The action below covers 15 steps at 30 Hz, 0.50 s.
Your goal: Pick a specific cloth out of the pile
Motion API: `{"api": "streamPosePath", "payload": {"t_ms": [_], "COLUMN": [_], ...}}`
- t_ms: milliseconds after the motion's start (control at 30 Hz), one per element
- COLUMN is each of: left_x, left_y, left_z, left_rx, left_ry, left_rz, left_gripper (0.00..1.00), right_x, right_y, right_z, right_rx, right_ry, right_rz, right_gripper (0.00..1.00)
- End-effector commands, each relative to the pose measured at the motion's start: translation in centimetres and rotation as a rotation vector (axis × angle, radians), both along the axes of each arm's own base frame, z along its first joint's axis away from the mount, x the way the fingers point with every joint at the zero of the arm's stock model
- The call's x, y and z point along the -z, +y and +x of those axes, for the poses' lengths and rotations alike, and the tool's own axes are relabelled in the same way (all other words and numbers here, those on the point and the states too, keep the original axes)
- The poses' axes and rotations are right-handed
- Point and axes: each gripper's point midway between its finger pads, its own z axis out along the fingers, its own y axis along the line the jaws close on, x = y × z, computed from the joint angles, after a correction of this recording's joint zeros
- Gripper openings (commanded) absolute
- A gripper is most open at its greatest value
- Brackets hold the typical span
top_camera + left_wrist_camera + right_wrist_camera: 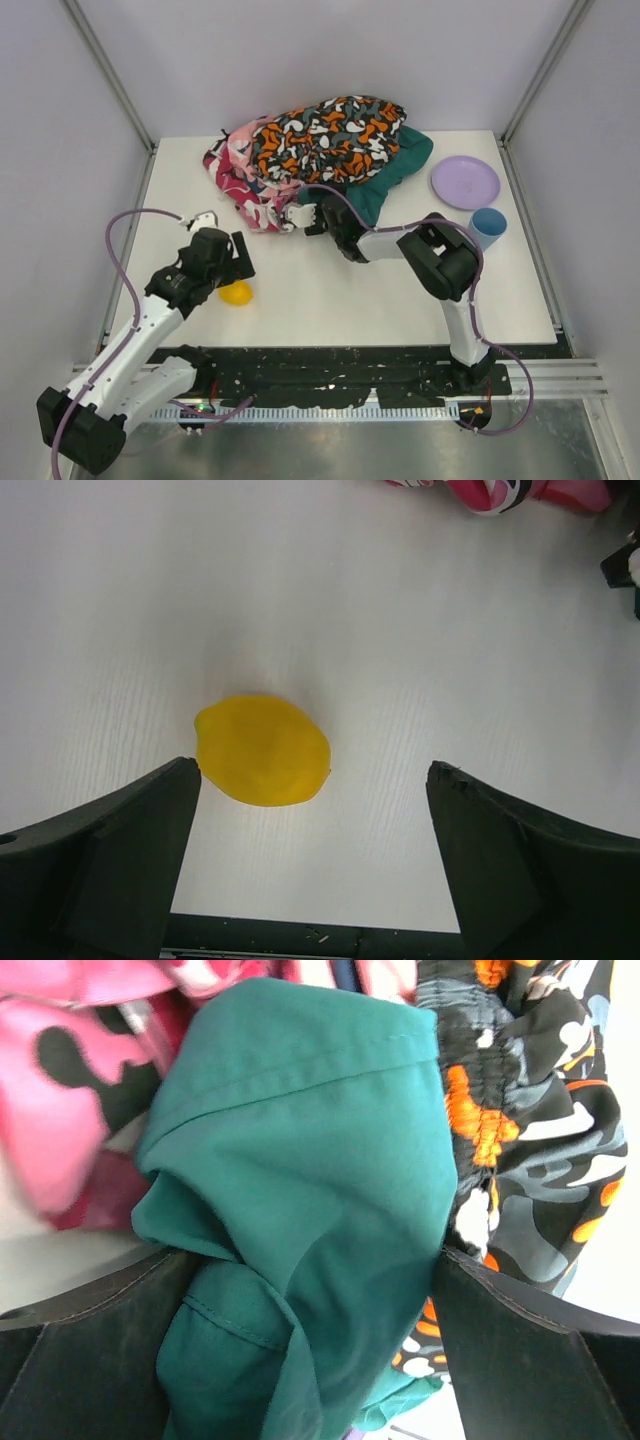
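Right fingers [540,1360] stood wide open around a teal fold [300,1160] at the pile [320,150] by the desk's far edge; left fingers [110,860] open too. The sky-blue cloth showed nowhere (likely buried); soft, light, limp, best pinched at a bunched fold or hem

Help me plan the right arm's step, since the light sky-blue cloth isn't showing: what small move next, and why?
Probably shut the right claw on the dark teal-green fabric fold and lift it aside. Its open jaws straddle that fold, and no sky-blue fabric shows on the heap of patterned garments, so it likely lies underneath.
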Motion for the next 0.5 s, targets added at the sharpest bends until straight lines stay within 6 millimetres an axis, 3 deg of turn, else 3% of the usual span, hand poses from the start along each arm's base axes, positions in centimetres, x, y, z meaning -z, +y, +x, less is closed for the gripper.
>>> {"api": "streamPosePath", "payload": {"t_ms": [0,67,100,133,167,200,233,267,300,333,467], "left_x": [-2.2,-2.4,-2.4,-2.5,-2.5,-2.5,-2.6,-2.7,-2.8,-3.0,-3.3], "left_y": [-0.3,-0.4,-0.4,-0.4,-0.4,-0.4,-0.6,-0.6,-0.7,-0.7,-0.9], "left_z": [1.7,1.8,1.9,2.1,2.2,2.3,2.5,2.6,2.8,2.9,3.3], "left_rx": [-0.007,-0.007,-0.007,-0.01,-0.011,-0.011,-0.01,-0.011,-0.012,-0.011,-0.009], "left_ry": [-0.073,-0.075,-0.072,-0.075,-0.078,-0.079,-0.082,-0.085,-0.084,-0.087,-0.087], "left_rz": [-0.013,-0.012,-0.008,-0.008,-0.009,-0.009,-0.012,-0.012,-0.013,-0.013,-0.01], "left_gripper": [1.0,1.0,1.0,1.0,1.0,1.0,1.0,1.0,1.0,1.0,1.0], "right_x": [-1.2,0.2,-0.3,0.8,0.1,1.3,-0.6,2.0,1.0,2.5,4.2], "right_y": [0.0,-0.3,-0.1,-0.3,-0.1,-0.6,-0.3,-0.9,-0.1,-0.3,-1.3], "right_z": [3.0,3.5,4.0,3.7,4.1,4.0,5.3,4.4,5.5,4.4,6.0], "right_rx": [0.024,0.017,0.014,-0.004,-0.032,-0.029,-0.015,-0.018,-0.015,-0.033,0.03], "right_ry": [0.084,0.148,0.129,0.173,0.18,0.236,0.222,0.341,0.351,0.439,0.44], "right_rz": [0.072,0.042,0.033,-0.019,-0.07,-0.113,-0.092,-0.154,-0.123,-0.165,-0.252], "right_gripper": [0.96,0.99,0.99,0.99,0.99,1.0,1.0,1.0,1.0,0.96,0.91]}}
